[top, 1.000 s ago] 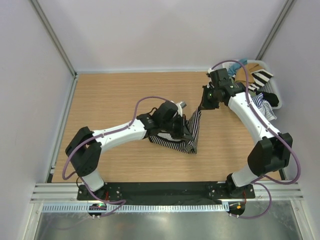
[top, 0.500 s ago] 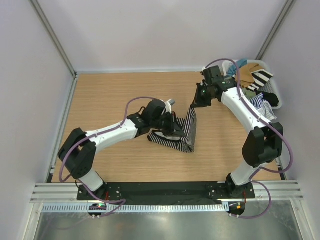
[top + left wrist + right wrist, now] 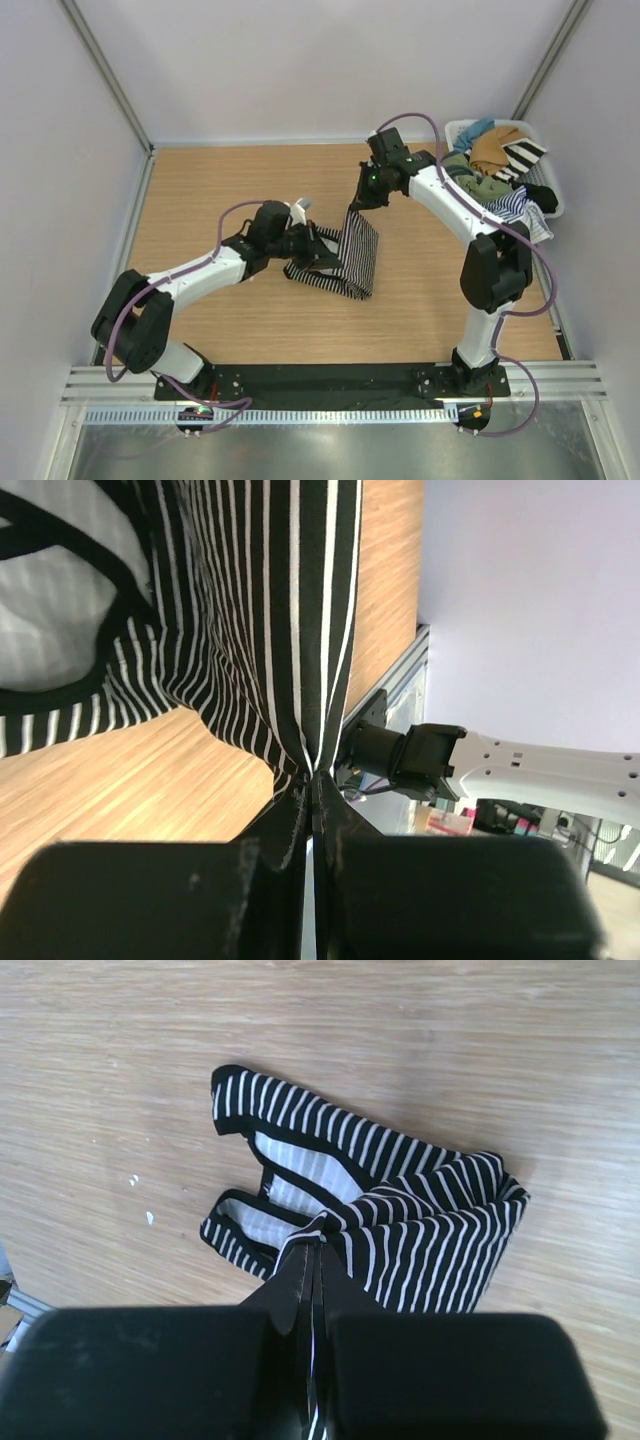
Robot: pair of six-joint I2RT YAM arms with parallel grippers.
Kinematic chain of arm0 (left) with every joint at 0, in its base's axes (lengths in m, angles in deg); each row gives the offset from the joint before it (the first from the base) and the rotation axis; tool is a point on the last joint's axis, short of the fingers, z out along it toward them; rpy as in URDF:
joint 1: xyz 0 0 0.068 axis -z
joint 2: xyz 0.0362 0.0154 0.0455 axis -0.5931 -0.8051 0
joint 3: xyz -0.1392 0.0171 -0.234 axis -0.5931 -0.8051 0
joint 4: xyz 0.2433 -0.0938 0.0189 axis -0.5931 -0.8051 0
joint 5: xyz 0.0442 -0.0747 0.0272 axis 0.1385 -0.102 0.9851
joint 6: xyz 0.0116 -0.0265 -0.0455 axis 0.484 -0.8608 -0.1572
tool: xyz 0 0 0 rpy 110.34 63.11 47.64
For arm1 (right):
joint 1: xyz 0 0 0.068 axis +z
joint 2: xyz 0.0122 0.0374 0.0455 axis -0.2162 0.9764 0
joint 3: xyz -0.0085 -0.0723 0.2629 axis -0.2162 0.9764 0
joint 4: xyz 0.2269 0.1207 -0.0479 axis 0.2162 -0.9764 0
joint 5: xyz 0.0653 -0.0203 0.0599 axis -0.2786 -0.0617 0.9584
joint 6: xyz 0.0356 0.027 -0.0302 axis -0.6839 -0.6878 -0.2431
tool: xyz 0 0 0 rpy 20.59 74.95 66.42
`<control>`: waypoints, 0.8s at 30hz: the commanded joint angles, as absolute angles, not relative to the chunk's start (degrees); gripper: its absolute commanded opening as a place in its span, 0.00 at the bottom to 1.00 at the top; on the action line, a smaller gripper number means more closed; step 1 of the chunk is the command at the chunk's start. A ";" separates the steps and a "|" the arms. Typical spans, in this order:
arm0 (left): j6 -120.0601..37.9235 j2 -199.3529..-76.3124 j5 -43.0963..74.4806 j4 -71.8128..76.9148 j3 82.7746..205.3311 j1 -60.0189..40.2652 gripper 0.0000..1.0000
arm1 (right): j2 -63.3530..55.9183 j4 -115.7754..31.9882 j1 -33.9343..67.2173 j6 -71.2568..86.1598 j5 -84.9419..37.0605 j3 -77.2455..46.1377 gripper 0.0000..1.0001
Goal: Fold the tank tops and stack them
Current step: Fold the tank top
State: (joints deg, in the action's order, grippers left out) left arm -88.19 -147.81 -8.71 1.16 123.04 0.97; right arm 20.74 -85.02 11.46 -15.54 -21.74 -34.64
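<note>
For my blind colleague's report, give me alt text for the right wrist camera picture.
The right gripper, shut, pinches an edge of the black-and-white striped tank top; the rest, straps included, lies bunched on the wooden table.

Drags the fine black-and-white striped tank top leftward over the surface, left hand and right hand both further left than before; spreads the cloth flatter between them, right arm stretching farther out.
</note>
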 commanded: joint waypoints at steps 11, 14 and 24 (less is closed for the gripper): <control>-87.94 -140.48 -20.52 6.25 110.47 -14.91 0.00 | 28.84 -65.83 15.64 -24.84 -24.02 -39.06 0.01; -86.71 -139.51 -22.62 5.90 108.71 -18.70 0.00 | 30.33 -61.70 16.60 -26.25 -23.59 -37.83 0.01; -82.84 -142.05 -20.88 1.85 108.27 -26.53 0.00 | 32.53 -46.41 17.75 -30.47 -24.99 -31.86 0.01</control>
State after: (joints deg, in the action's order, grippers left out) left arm -84.60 -141.41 -18.09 4.48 109.05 -25.28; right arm 32.54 -57.75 18.52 -28.37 -21.01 -33.26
